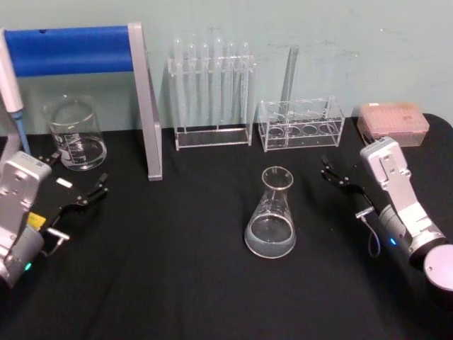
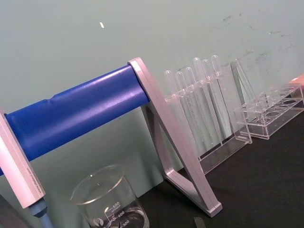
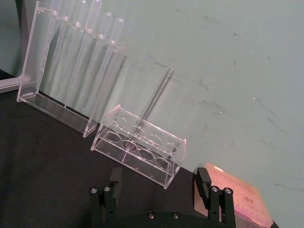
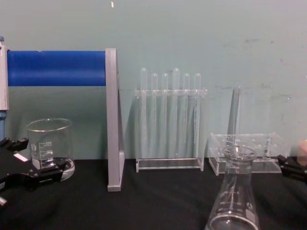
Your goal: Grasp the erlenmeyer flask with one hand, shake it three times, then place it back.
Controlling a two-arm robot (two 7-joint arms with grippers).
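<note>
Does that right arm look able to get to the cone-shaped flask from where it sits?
Probably yes: the right end effector is open and near the erlenmeyer flask, with only bare black table between them.

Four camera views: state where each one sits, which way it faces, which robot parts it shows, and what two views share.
Head: high, looking down at the erlenmeyer flask, with the left hand and right hand open on either side.
Chest: low, facing the wall; flask large in front.
Left wrist: aimed at the blue bar and beaker.
Right wrist: own fingers, facing the low rack.
Shared: head and chest both show the test-tube rack.
</note>
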